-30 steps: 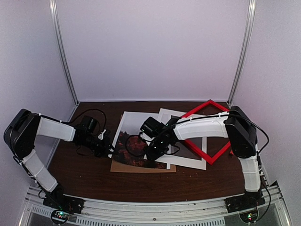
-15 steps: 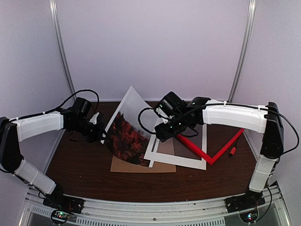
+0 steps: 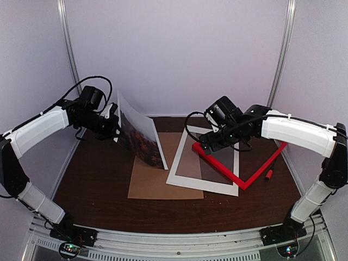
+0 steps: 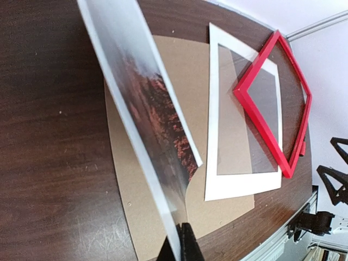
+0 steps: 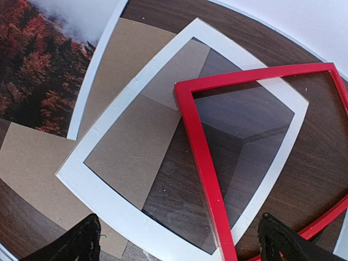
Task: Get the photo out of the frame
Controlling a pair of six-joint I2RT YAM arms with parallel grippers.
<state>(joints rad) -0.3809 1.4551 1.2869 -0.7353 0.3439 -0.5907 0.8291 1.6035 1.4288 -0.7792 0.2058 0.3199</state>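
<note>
Photo (image 3: 138, 136) hangs from our clamped left gripper (image 3: 111, 127), raised to clear the frame (image 3: 217, 167), while our right gripper (image 3: 209, 142) gapes empty.

The frame (image 3: 220, 167) is shared by all views: seen from high above by the top camera, nearer by both wrist cameras.

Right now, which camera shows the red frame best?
Left wrist: the frame shows its whole red outline, unobstructed. Top view: the right arm covers its far side. Right wrist shows only part, close up.
</note>
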